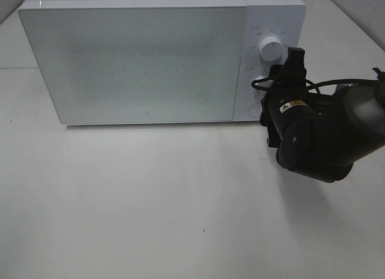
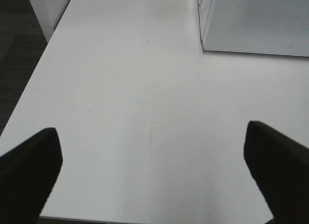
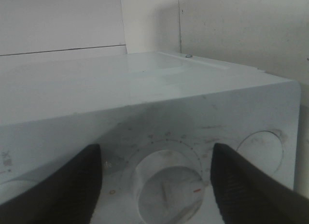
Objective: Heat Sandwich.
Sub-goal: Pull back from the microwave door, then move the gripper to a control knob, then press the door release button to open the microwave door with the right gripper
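1. Firstly, the high view. The microwave (image 1: 132, 62) stands on the bench (image 1: 150, 201) with its door (image 1: 132, 59) closed. The right hand (image 1: 269, 86) is at the control panel, just below the upper dial (image 1: 271, 49) and in front of the lower dial (image 1: 257, 82). The sandwich is not visible in any view. The door is frosted, so I cannot tell whether it is inside. I judge that the step in hand is setting a dial.

2. Next, the left wrist view. The left hand (image 2: 152, 134) is spread wide and holds nothing. It hangs over the bare bench (image 2: 120, 89), well apart from the microwave (image 2: 256, 21). It should stay there, so that it does not disturb the right arm.

3. Lastly, the right wrist view.
   - The right hand (image 3: 155, 147) is open, with one of its fingers (image 3: 67, 185) on each side of a dial (image 3: 166, 192). I take this to be the lower dial. The fingers do not touch it yet.
   - To do the step well, the hand should go straight forward until the dial sits centred between the fingers.
   - It should close evenly on the dial's sides, then turn the wrist about the dial's own axis.
   - An off-centre grip would probably slip on the smooth plastic or push the light microwave along the bench.
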`<act>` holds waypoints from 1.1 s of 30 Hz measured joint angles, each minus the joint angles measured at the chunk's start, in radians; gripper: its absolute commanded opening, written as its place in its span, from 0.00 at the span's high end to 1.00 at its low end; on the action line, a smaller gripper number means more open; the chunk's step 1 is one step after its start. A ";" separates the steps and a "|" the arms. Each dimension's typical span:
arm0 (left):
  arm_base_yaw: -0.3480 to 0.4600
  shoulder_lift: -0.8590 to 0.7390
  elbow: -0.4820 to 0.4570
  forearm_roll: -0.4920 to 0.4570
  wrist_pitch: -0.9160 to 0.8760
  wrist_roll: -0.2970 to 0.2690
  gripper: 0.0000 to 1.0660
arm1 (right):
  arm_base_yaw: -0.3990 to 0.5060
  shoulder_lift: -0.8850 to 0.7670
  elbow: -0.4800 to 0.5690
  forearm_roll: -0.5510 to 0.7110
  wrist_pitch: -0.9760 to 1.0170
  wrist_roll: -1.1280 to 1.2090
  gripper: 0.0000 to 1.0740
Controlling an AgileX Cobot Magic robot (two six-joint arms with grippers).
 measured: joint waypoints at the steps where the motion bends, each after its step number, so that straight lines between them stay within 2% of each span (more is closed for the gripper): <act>1: 0.000 0.000 0.000 0.000 0.000 0.000 0.08 | 0.000 0.000 0.001 0.001 0.000 0.000 0.32; 18: 0.000 0.000 0.000 0.000 0.000 0.000 0.08 | -0.002 -0.029 0.023 -0.016 -0.014 -0.023 0.32; 33: 0.000 0.000 0.000 0.000 0.000 0.000 0.08 | -0.007 -0.163 0.188 -0.155 0.023 -0.050 0.32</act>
